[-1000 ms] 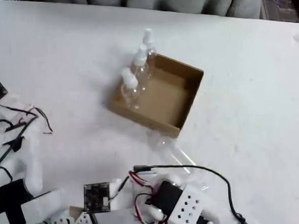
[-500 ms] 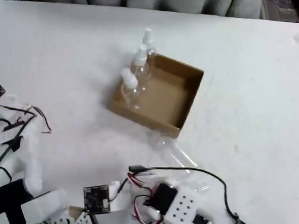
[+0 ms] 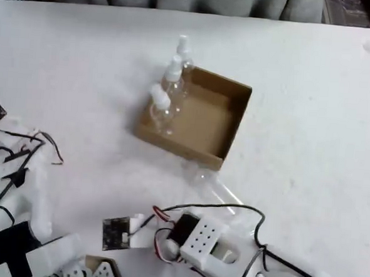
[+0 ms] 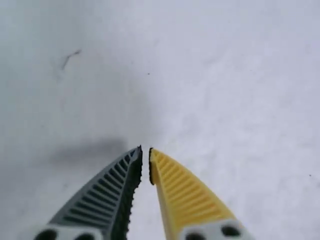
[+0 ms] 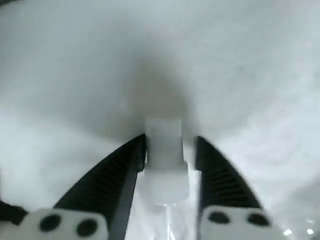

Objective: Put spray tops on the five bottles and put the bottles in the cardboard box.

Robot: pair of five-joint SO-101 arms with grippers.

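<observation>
Three clear bottles with white spray tops [image 3: 162, 106] stand in a row along the far-left wall of the cardboard box [image 3: 233, 126]; I cannot tell if they are inside it. A clear bottle without a top [image 3: 212, 186] lies on the table just in front of the box. My right gripper [image 5: 170, 140] is shut on a white spray top [image 5: 164, 160], its thin tube hanging between the black fingers. The right arm [image 3: 204, 240] sits near the table's front edge, in front of the lying bottle. My left gripper [image 4: 145, 150] is shut with nothing in it, over bare white table.
The left arm [image 3: 13, 222] with its loose wires takes up the front left corner. A small circuit board [image 3: 113, 231] sticks out beside the right arm. The white table [image 3: 312, 121] runs wide to the right of the box and behind it.
The right arm has swung left along the table's front edge and turned. The box, the bottles and the left arm have stayed put.
</observation>
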